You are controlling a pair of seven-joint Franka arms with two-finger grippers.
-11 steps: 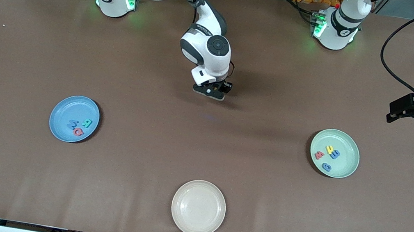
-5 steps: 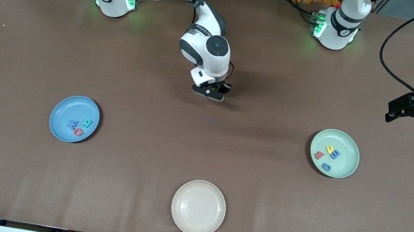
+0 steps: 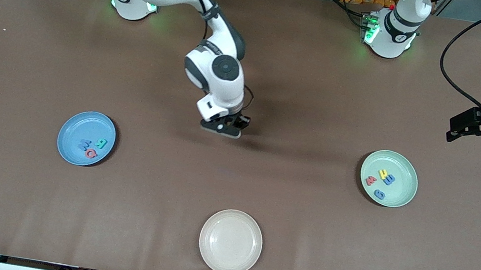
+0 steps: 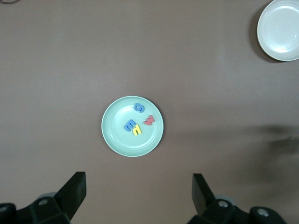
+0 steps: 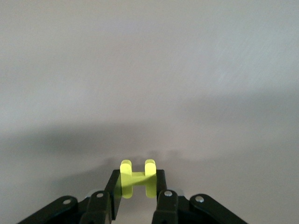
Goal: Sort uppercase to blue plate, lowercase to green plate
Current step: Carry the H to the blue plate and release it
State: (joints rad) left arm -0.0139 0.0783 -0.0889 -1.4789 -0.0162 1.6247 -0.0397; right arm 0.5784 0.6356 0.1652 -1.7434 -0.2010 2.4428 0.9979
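My right gripper (image 5: 137, 178) (image 3: 222, 130) is shut on a yellow uppercase H (image 5: 125, 181) and hangs over bare table near the middle. The blue plate (image 3: 74, 127) toward the right arm's end holds a teal R (image 3: 101, 142), a blue M (image 3: 84, 145) and a red Q (image 3: 91, 154). Lowercase letters lie in the green plate (image 3: 399, 194) (image 4: 116, 136) toward the left arm's end: yellow h (image 4: 136, 131), blue m (image 4: 130, 125), a red letter (image 4: 149, 120) and blue g (image 4: 139, 108). High over the table beside the green plate, my left gripper (image 4: 138, 179) (image 3: 455, 133) waits open with nothing in it.
A cream plate (image 3: 230, 242) (image 4: 279, 29) with nothing in it sits at the table edge nearest the front camera. A black cable (image 3: 452, 77) loops over the table by the left arm.
The right gripper has finished shutting on the yellow H and carried it toward the front camera and slightly toward the right arm's end. The left arm has barely moved.
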